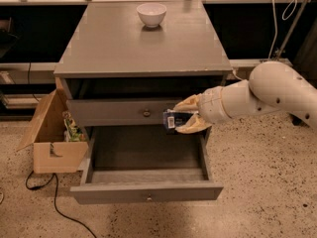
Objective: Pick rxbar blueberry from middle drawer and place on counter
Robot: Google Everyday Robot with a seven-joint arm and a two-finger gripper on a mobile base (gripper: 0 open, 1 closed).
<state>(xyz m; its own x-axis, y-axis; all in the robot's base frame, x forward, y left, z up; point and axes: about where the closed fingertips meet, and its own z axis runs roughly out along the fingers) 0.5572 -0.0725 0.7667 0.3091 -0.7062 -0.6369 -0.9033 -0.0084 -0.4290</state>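
My gripper (pixel 182 118) is shut on the rxbar blueberry (pixel 174 119), a small dark bar with a pale label. It holds the bar in the air above the right rear of the open middle drawer (pixel 148 191), in front of the shut drawer front with the bronze knob (pixel 146 113). The white arm (pixel 267 93) reaches in from the right. The grey counter (pixel 143 43) lies above the gripper. The drawer's inside looks bare.
A white bowl (pixel 151 13) stands at the back of the counter. An open cardboard box (pixel 54 143) with some packets sits on the floor left of the cabinet. A black cable (pixel 44 192) runs on the speckled floor.
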